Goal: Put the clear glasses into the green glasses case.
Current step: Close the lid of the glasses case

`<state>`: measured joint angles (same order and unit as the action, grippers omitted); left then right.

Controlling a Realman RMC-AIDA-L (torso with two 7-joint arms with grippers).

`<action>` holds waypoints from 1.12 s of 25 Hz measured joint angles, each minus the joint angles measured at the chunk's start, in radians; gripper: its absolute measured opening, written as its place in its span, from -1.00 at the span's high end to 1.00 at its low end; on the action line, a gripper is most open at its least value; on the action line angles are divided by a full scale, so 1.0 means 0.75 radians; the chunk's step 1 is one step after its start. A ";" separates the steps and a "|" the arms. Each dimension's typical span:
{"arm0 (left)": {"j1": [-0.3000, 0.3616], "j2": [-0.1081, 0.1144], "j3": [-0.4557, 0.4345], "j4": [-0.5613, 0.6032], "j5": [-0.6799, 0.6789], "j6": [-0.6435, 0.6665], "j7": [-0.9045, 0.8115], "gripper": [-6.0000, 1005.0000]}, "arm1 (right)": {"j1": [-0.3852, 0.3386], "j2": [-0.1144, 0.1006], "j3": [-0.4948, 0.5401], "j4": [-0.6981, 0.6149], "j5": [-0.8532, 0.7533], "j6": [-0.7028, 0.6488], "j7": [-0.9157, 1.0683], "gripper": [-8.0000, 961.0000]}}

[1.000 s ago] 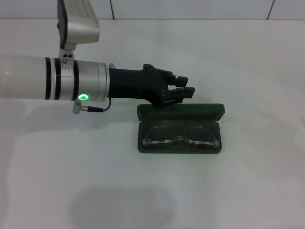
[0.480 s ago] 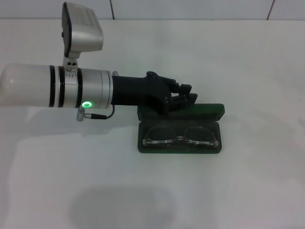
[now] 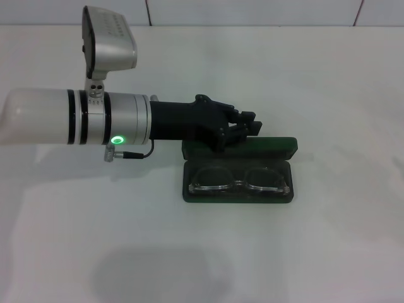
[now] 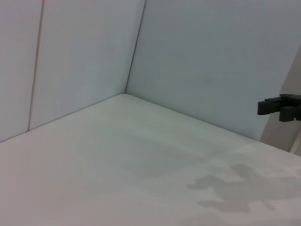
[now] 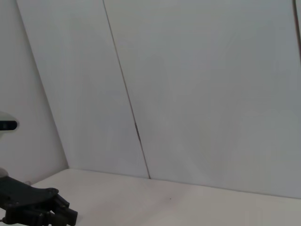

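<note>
Transparent colourless plastic clear glasses (image 3: 238, 180) lying inside open dark green glasses case (image 3: 238, 193), black left gripper (image 3: 247, 129) over raised lid, fingers partly open, holding nothing, white table (image 3: 328, 252)

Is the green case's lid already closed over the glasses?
No, the green glasses case lies open, its lid folded back, and the clear glasses rest uncovered inside it in the head view.
</note>
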<state>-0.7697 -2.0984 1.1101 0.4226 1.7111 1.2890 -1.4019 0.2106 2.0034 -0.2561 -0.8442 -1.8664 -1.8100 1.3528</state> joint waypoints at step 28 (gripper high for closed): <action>0.005 -0.002 0.019 -0.072 -0.006 -0.048 0.028 0.56 | -0.001 0.000 0.000 0.058 -0.001 0.002 -0.051 0.02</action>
<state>-0.7659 -2.0999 1.1244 0.3686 1.7069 1.2530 -1.3806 0.2101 2.0033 -0.2561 -0.8007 -1.8668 -1.8084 1.3145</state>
